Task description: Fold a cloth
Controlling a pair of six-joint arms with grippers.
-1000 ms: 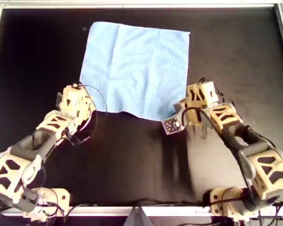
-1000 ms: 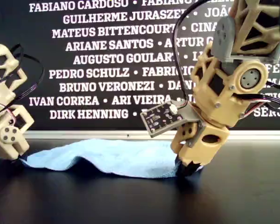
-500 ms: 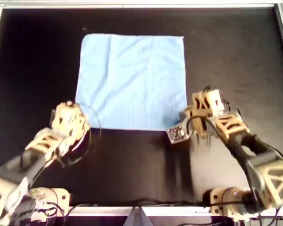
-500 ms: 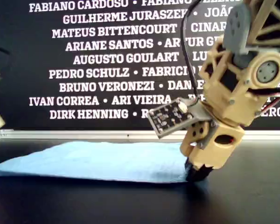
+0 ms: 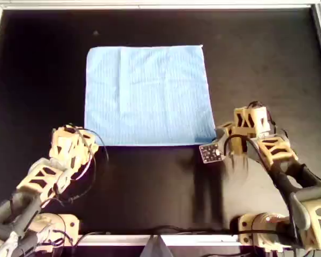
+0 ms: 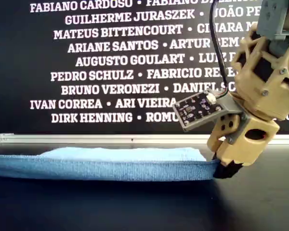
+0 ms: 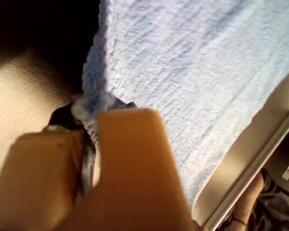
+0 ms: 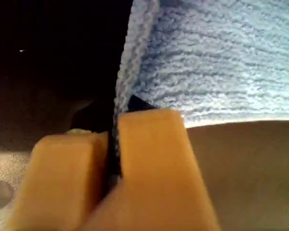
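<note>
The light blue cloth point(image 5: 147, 93) lies spread flat on the black table, its near edge stretched straight. My first gripper point(image 7: 91, 139) is shut on a corner of the cloth point(image 7: 197, 72). My second gripper point(image 8: 113, 144) is shut on another corner of the cloth point(image 8: 221, 62). In the overhead view one arm's gripper point(image 5: 84, 143) is at the near left corner and the other arm's gripper point(image 5: 216, 140) at the near right corner. The wrist views do not show which is which. The exterior view shows one gripper point(image 6: 224, 169) pinching the cloth point(image 6: 111, 166) just above the table.
A metal rail point(image 5: 150, 5) frames the black table at the far side and along the sides. A black banner with white names point(image 6: 111, 62) stands behind the far rail. A small circuit board point(image 5: 209, 153) sticks out from the overhead view's right arm.
Both arms have drawn back toward the near edge with the corners in their jaws. The cloth has slid with them, and its rumpled near edge is now straight and taut.
</note>
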